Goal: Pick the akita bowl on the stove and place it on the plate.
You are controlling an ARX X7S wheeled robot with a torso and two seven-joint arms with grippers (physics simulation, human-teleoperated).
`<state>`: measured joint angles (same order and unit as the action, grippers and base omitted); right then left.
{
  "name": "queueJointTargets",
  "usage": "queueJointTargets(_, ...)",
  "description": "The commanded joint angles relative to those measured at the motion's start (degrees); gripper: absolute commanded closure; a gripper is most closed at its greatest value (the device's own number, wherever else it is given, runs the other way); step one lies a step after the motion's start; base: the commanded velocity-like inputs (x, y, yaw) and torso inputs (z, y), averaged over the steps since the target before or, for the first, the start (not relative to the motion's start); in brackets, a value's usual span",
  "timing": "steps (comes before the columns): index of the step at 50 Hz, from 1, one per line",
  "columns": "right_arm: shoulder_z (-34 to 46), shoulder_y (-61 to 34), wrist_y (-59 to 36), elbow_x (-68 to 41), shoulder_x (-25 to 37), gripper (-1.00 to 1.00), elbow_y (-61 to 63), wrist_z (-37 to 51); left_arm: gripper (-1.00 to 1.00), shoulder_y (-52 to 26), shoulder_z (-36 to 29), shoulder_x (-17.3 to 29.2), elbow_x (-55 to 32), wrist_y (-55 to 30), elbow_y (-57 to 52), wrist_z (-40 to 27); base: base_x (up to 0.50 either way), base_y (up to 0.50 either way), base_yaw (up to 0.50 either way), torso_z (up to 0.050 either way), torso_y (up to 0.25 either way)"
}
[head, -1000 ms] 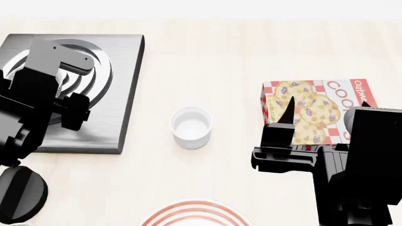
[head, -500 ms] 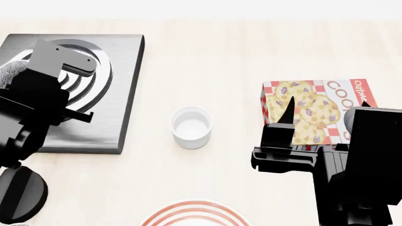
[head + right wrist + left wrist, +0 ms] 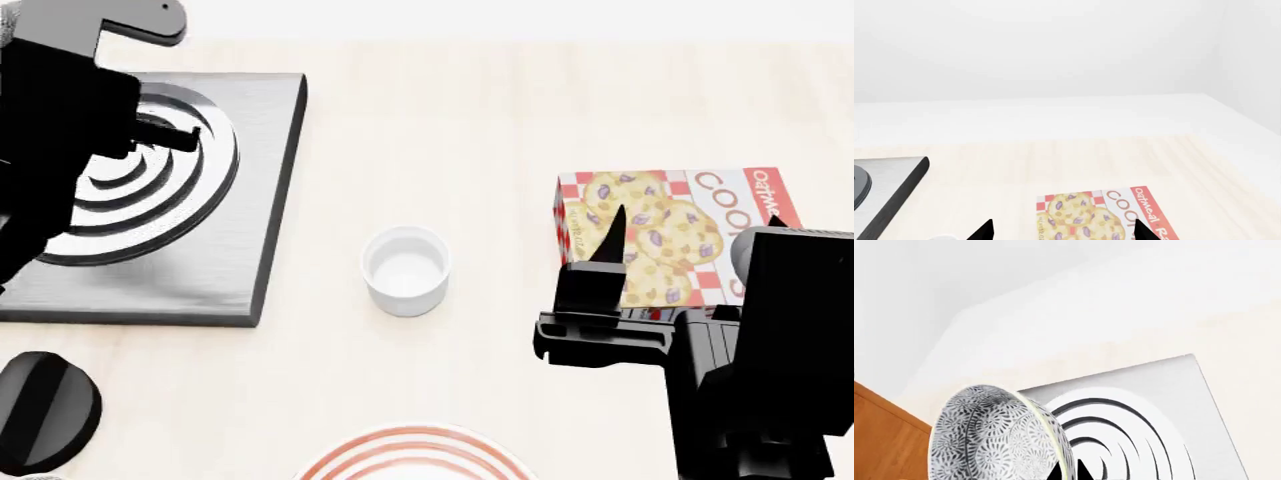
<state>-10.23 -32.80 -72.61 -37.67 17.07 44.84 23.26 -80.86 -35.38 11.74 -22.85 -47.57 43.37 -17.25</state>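
The left gripper pinches the rim of the speckled grey-and-white akita bowl, held above the dark-grey ringed stove. From the stove, the red-ringed white plate lies toward the robot and rightward.

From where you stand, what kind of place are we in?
Most likely a simulated kitchen counter. A stove with ring burner grooves sits on a pale wooden countertop, with a black knob beside it, and there's an oatmeal cookie box and a red-ringed plate too.
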Motion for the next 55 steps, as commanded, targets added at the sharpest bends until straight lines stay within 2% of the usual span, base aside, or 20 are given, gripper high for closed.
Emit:
queueJointTargets(1, -1.2, 0.1, 0.1, 0.8, -1.0, -1.00, 0.0, -0.9, 1.00, -3.3, 0.2, 3.9, -0.3, -4.4, -23.0, 3.9, 0.00, 0.00, 0.00, 0.000, 0.000)
queueJointTargets(7, -0.5, 0.8, 1.6, 1.5, -0.5, -1.00, -0.7, -1.1, 1.00, -2.1, -5.7, 9.0, -0.6, -5.6, -38.6, 8.8, 0.00, 0.00, 0.00, 0.000, 0.000)
queueJointTargets(10, -0.7, 0.7, 1.2, 1.2, -0.5, -1.00, -0.4, -0.8, 1.00, -2.2, -7.1, 10.7, -0.8, -5.8, -43.1, 10.3, 0.00, 0.00, 0.00, 0.000, 0.000)
queueJointTargets(14, -0.7, 0.8, 1.4, 1.0, -0.4, -1.00, -0.5, -0.8, 1.00, -1.7, -11.7, 15.0, 0.2, -3.9, -51.9, 14.0, 0.00, 0.00, 0.00, 0.000, 0.000)
queueJointTargets(15, -0.9, 0.6, 0.9, 0.8, -0.5, -1.00, -0.2, -0.6, 1.00, -1.4, -14.1, 17.7, 0.7, -3.6, -58.2, 15.5, 0.00, 0.00, 0.00, 0.000, 0.000)
queueJointTargets(23, -0.7, 0.4, 1.0, 0.6, -0.3, -1.00, -0.4, -0.4, 1.00, -3.0, -24.0, 27.5, 7.0, 5.5, -72.6, 23.9, 0.00, 0.00, 0.00, 0.000, 0.000)
queueJointTargets(28, -0.4, 0.7, 1.7, 0.7, -0.1, -1.00, -0.8, -0.5, 1.00, -2.1, -26.4, 32.3, 9.6, 11.0, -77.0, 26.3, 0.00, 0.00, 0.00, 0.000, 0.000)
queueJointTargets(40, -0.3, 0.7, 1.7, 0.3, 0.1, -1.00, -0.7, 0.0, 1.00, 0.2, -29.9, 38.7, 10.7, 16.0, -86.3, 30.3, 0.00, 0.00, 0.00, 0.000, 0.000)
queueJointTargets(44, -0.2, 0.8, 1.9, 0.3, 0.2, -1.00, -0.8, 0.1, 1.00, 0.5, -30.7, 39.7, 10.7, 15.2, -89.1, 30.8, 0.00, 0.00, 0.00, 0.000, 0.004)
queueJointTargets(55, -0.2, 0.7, 1.8, -0.2, 0.3, -1.00, -0.7, 0.5, 1.00, 3.7, -36.8, 44.0, 16.9, 20.0, -92.6, 33.2, 0.00, 0.00, 0.00, 0.000, 0.000)
